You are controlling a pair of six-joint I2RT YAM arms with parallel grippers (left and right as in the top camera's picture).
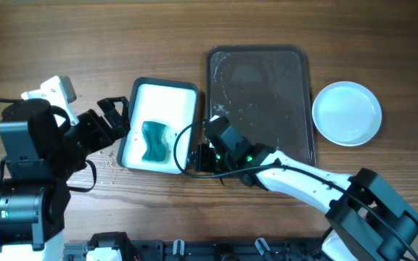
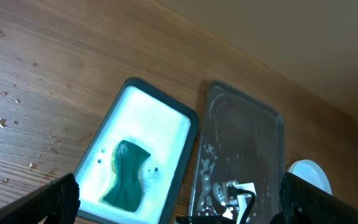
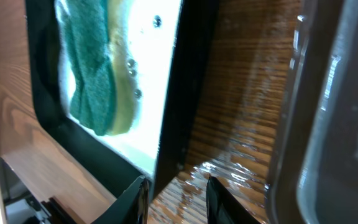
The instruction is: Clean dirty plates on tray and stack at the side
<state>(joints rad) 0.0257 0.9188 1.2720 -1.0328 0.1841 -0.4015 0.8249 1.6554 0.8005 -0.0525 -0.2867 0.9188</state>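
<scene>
Just beside the wet dark tray (image 1: 267,80), one plain white plate (image 1: 347,112).

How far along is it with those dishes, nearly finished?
It looks finished, or close to it. The tray holds no plates, only wet streaks. A clean white plate sits on the table to its right; I cannot tell if others are stacked under it. The sponge lies in its tub. The left gripper is open and the right gripper mostly closed, both empty. Nothing obvious remains.
</scene>
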